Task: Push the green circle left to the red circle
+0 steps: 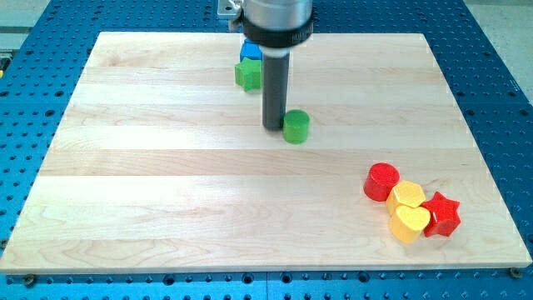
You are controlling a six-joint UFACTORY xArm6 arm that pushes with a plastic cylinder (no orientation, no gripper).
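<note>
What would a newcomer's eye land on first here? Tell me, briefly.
First, the dark rod coming down from the view's top centre, my tip on the board against the left side of the green circle. Next, the bright cluster at the view's lower right: red circle, two yellow blocks and red star.

The worktop (166, 208) is pale wood with a smooth, matt finish and faint plank seams. Around it lies a blue metal plate (500, 50) dotted with holes. My tip (273, 127) ends a dark, slightly glossy rod. The green circle (296, 127) and red circle (382, 182) look like smooth matt plastic.
</note>
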